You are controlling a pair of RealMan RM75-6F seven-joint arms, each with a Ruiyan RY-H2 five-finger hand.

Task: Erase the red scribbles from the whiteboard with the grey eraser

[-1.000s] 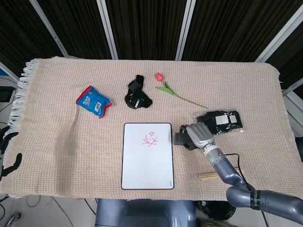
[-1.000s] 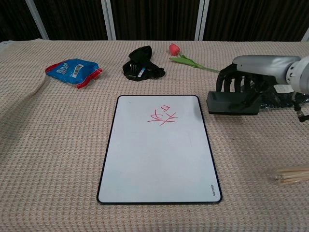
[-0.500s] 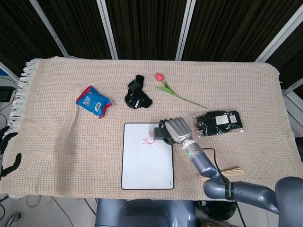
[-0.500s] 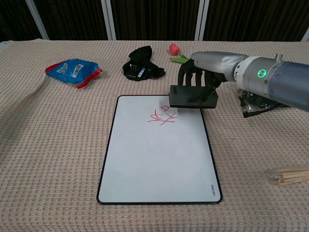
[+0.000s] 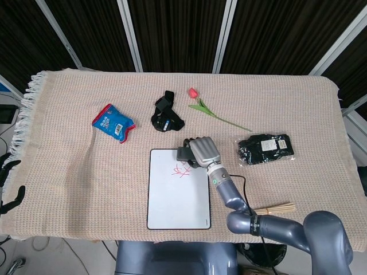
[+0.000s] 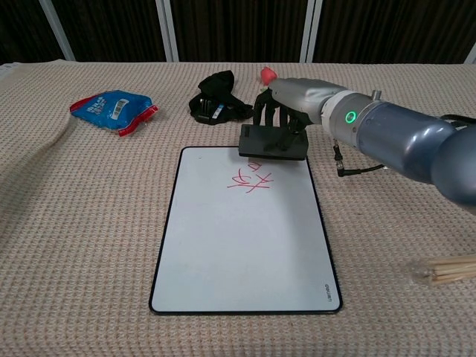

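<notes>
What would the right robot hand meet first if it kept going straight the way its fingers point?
Probably the whiteboard. The right robot hand holds the eraser with fingers pointing down over the board's far edge, just beyond the red scribbles. The gap beneath is hard to judge.

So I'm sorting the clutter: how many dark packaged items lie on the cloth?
2: a black bundle beyond the whiteboard, left of the flower; a black packet right of the right hand.

Beige cloth-covered table [image 5: 298, 109]; whiteboard [image 5: 175, 200], blue packet [image 5: 113, 122]
</notes>
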